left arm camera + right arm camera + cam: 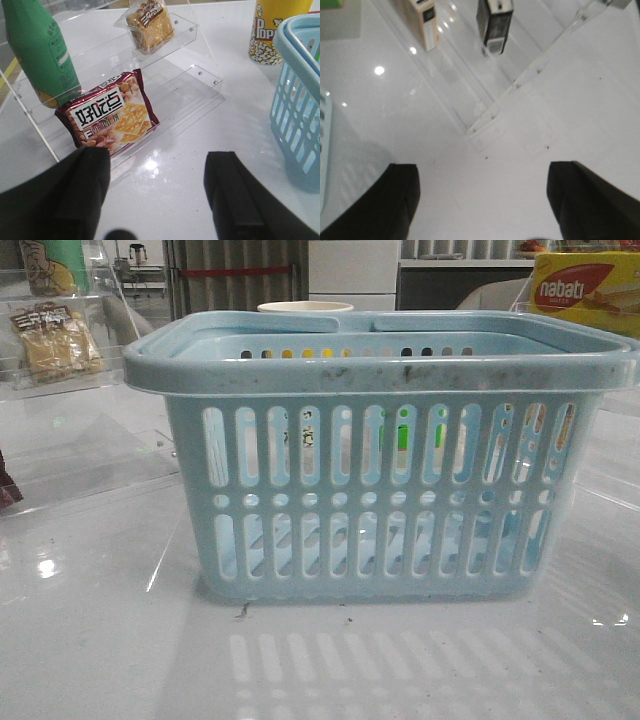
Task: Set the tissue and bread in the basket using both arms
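Slotted light-blue plastic basket (380, 465), crinkly clear bread (150, 25) bag, both black grippers (157, 192) (482, 200) spread, empty.

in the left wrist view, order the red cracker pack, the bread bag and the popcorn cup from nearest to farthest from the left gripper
From the open left gripper:
1. Red cracker pack, on the lowest step of the clear shelf, just beyond one finger.
2. Bread, on a higher step, behind the cracker pack.
3. Popcorn cup, on the table beside the basket; too close to the bread to call firmly.

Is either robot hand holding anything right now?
No. The left hand and right hand are both open, with only bare table between their fingers.
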`<action>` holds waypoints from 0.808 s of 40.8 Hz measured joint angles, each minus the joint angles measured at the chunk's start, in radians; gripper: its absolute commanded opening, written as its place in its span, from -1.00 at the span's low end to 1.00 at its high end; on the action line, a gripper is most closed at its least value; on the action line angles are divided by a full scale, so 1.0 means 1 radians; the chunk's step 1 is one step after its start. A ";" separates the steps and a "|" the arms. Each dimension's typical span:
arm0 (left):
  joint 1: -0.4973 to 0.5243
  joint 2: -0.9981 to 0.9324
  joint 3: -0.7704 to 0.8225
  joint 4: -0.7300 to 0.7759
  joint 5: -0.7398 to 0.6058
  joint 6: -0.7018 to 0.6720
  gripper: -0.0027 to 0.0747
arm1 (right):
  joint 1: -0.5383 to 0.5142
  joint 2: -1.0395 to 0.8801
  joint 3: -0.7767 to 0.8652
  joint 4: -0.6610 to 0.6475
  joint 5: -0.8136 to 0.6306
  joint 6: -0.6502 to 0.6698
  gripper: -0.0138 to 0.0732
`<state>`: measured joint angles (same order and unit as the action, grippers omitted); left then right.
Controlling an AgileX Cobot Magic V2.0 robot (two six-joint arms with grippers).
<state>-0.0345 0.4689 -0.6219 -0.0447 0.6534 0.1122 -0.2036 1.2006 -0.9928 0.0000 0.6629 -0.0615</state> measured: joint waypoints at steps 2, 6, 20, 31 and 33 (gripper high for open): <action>0.000 0.000 0.000 0.000 -0.007 0.000 0.30 | -0.014 0.047 -0.041 0.000 -0.006 0.000 0.75; 0.000 0.000 0.000 0.000 -0.018 0.000 0.30 | -0.033 0.157 -0.141 0.000 -0.013 0.000 0.75; 0.000 0.000 0.000 0.000 -0.018 0.000 0.30 | -0.032 0.477 -0.385 0.036 -0.017 0.000 0.75; 0.000 0.000 0.000 0.000 -0.018 0.000 0.30 | -0.032 0.623 -0.476 0.093 -0.043 0.002 0.75; 0.000 0.000 0.000 0.000 -0.018 0.000 0.30 | -0.030 0.636 -0.481 0.095 -0.047 0.002 0.71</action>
<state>-0.0345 0.4689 -0.6219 -0.0447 0.6357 0.1122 -0.2331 1.8368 -1.4741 0.0954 0.6158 -0.0594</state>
